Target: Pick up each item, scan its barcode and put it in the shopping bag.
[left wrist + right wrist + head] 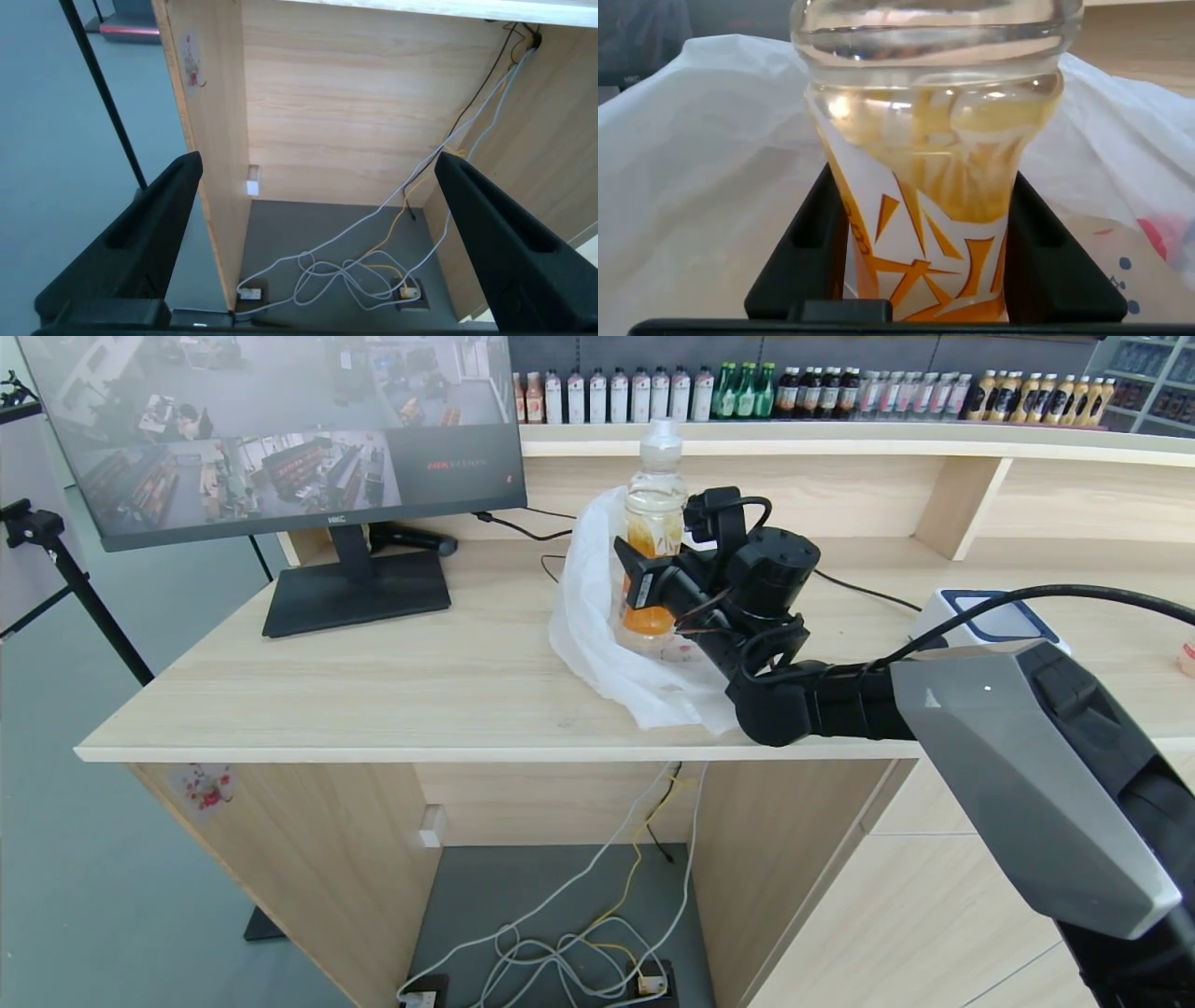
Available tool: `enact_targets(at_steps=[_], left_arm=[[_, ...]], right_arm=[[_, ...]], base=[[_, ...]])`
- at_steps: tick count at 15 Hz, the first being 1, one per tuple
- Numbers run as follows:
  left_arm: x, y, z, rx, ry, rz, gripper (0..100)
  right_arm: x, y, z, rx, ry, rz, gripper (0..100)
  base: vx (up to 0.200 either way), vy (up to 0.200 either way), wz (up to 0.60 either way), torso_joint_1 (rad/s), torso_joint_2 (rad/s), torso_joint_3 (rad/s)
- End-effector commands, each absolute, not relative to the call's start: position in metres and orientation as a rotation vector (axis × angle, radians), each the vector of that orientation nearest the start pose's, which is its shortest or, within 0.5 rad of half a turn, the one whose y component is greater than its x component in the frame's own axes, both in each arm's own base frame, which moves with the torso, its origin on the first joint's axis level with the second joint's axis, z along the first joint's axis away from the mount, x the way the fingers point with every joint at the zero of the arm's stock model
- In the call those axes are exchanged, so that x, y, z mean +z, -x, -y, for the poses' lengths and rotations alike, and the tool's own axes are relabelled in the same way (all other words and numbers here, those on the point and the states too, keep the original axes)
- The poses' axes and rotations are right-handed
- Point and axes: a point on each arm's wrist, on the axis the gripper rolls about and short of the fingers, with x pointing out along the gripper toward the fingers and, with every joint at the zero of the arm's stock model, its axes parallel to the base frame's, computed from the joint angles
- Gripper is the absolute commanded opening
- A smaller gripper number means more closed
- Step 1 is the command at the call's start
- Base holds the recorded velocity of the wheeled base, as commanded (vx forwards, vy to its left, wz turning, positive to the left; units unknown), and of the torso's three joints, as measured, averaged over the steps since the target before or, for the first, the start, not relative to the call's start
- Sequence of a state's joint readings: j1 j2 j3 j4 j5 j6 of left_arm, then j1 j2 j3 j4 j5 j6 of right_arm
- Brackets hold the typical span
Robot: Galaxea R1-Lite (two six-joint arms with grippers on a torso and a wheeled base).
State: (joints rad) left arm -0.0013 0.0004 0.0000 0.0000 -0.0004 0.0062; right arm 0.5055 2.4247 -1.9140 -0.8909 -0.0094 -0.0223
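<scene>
Clear bottle (652, 518) of pale yellow drink, white cap, orange-and-white label, stands upright mid-frame, clamped at the label by the right gripper (647, 593), against the crumpled white shopping bag (593, 635). Left gripper (318, 173) jaws are spread wide.
</scene>
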Motion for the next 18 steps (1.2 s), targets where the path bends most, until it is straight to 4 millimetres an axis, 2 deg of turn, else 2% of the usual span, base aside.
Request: enact_targets(at_steps=[1, 18], left_arm=[[0.0755, 0.0228, 0.0, -0.003, -0.006, 0.0, 100], [0.0755, 0.0228, 0.0, -0.003, -0.008, 0.0, 100]], right_arm=[[0.2146, -0.447, -0.2476, 0.488, -0.082, 0.369, 0], [0.2109, -0.4479, -0.2481, 0.491, -0.074, 0.338, 0]], base=[[0.0, 0.0, 0.0, 0.0, 0.0, 0.0], [0.0, 0.0, 0.0, 0.0, 0.0, 0.0]])
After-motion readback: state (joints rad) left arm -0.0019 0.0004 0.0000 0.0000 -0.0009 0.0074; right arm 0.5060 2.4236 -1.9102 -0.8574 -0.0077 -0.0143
